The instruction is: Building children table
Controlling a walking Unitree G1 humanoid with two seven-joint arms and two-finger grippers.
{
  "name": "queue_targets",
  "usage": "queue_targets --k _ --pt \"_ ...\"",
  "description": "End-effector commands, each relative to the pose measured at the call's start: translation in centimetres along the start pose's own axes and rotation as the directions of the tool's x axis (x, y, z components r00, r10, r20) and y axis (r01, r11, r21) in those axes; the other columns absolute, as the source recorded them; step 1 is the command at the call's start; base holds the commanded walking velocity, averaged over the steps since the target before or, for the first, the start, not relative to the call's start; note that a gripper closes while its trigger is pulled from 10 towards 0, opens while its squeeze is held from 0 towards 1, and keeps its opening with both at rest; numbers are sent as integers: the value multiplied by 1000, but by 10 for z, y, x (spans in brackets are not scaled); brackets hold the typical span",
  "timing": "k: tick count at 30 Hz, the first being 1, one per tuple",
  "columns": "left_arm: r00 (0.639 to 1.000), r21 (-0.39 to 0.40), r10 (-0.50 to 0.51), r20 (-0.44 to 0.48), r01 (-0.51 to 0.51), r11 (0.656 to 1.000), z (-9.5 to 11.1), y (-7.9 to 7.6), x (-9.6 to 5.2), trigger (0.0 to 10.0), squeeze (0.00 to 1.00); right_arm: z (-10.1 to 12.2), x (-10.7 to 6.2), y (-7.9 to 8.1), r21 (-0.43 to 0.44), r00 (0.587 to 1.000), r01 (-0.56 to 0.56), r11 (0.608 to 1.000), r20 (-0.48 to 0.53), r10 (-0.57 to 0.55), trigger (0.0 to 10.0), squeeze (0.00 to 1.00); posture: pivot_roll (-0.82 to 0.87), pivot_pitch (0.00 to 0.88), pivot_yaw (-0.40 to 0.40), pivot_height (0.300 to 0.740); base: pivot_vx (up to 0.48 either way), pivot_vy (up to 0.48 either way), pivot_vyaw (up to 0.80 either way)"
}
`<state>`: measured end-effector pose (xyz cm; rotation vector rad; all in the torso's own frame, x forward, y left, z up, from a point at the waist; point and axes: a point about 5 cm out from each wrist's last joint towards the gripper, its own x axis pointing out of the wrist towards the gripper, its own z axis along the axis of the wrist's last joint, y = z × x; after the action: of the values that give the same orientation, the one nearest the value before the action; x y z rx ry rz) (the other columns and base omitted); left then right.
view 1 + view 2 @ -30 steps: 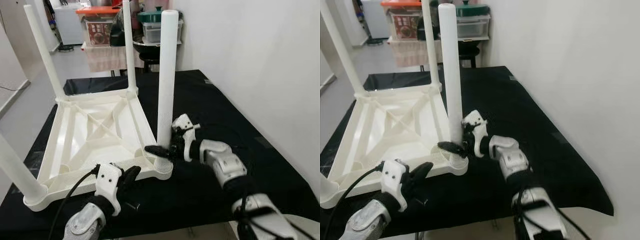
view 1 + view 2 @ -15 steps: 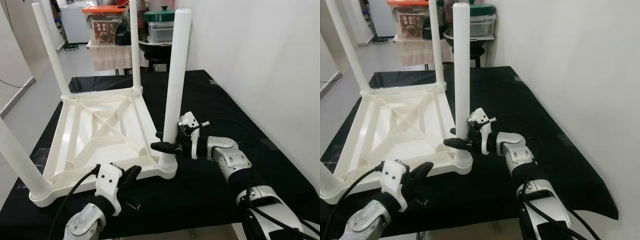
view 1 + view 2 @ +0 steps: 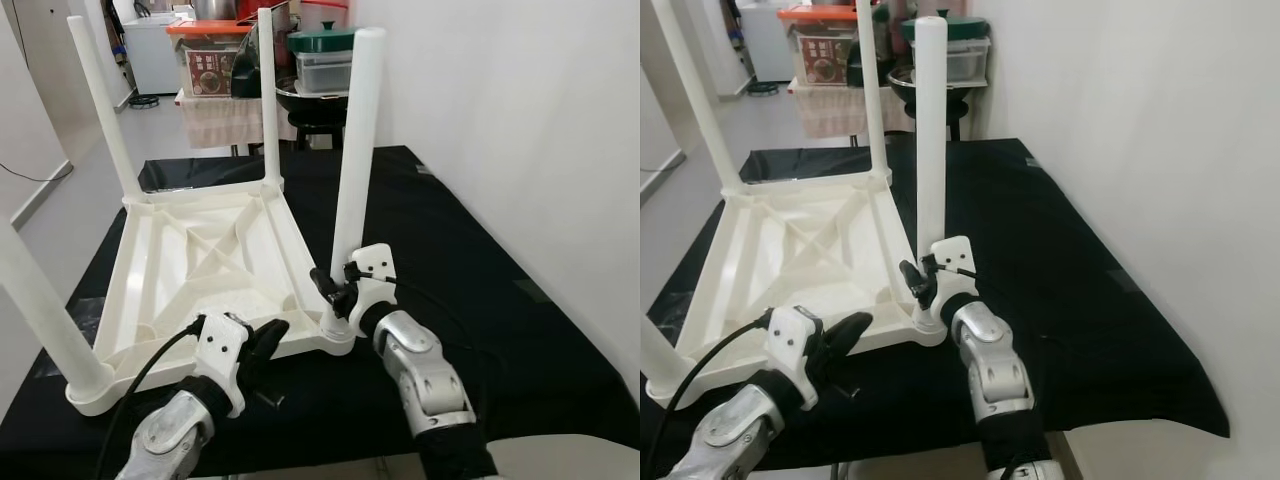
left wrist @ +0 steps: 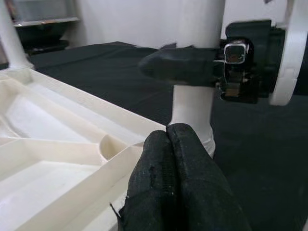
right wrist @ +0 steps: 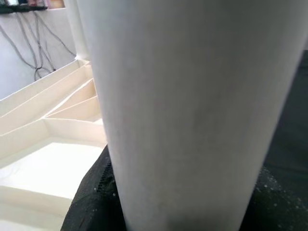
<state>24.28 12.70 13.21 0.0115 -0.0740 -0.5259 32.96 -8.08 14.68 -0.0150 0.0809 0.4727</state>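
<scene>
A white plastic children's table [image 3: 200, 270] lies upside down on the black-covered worktop [image 3: 470, 290], with its legs pointing up. My right gripper [image 3: 335, 290] is shut on the near right leg [image 3: 355, 150] just above its socket. In the right wrist view that leg [image 5: 192, 96] stands between the black fingers [image 5: 91, 202]. My left gripper [image 3: 262, 340] is shut with nothing in it, its fingertips [image 4: 178, 183] at the table's front rim beside the same socket. The left wrist view shows the right gripper [image 4: 192, 65] clamped across the leg.
A white wall [image 3: 520, 120] runs close along the right. Behind the worktop stand storage boxes [image 3: 205, 60] and a green-lidded pot [image 3: 322, 45]. A small dark part [image 3: 268, 400] lies on the cloth near my left gripper. The worktop's front edge is just below my arms.
My right arm has swung in from the right to nearly straight ahead, keeping its hold low on the leg. The left gripper has stayed at the rim. The camera shifted slightly.
</scene>
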Motion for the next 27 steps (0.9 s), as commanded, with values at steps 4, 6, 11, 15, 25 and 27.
queue_targets --k 4,6,11,15,25,27 --pt "1000 -19 -4 -9 4 1000 -4 -1 1 10000 0 -19 -3 3 17 994 -24 1000 -105 26 8549 0 -9 0 -25 740 0 0 0" --pt "1000 -18 -1 -9 1 1000 -4 -2 1 10000 0 -16 -5 7 51 994 -43 998 -102 48 10000 0 -5 0 -28 740 0 0 0" --pt "1000 -20 6 -12 -6 1000 -5 -3 -2 10000 0 0 -6 14 51 969 -240 969 -53 243 10000 1000 2 0 -31 740 0 0 0" --pt "1000 -23 4 -15 -4 1000 -6 -2 -4 10000 0 13 -6 11 7 921 -389 921 -16 389 10000 976 0 0 -30 740 0 0 0" --pt "1000 -18 6 -19 -6 1000 -7 -3 -7 10000 0 44 1 -23 -98 682 -731 675 -74 727 10000 0 15 0 -33 740 0 0 0" --pt "1000 -20 5 -19 -6 1000 -7 -3 -6 10000 0 45 3 -25 -86 668 -744 663 -80 740 10000 0 17 0 -35 740 0 0 0"
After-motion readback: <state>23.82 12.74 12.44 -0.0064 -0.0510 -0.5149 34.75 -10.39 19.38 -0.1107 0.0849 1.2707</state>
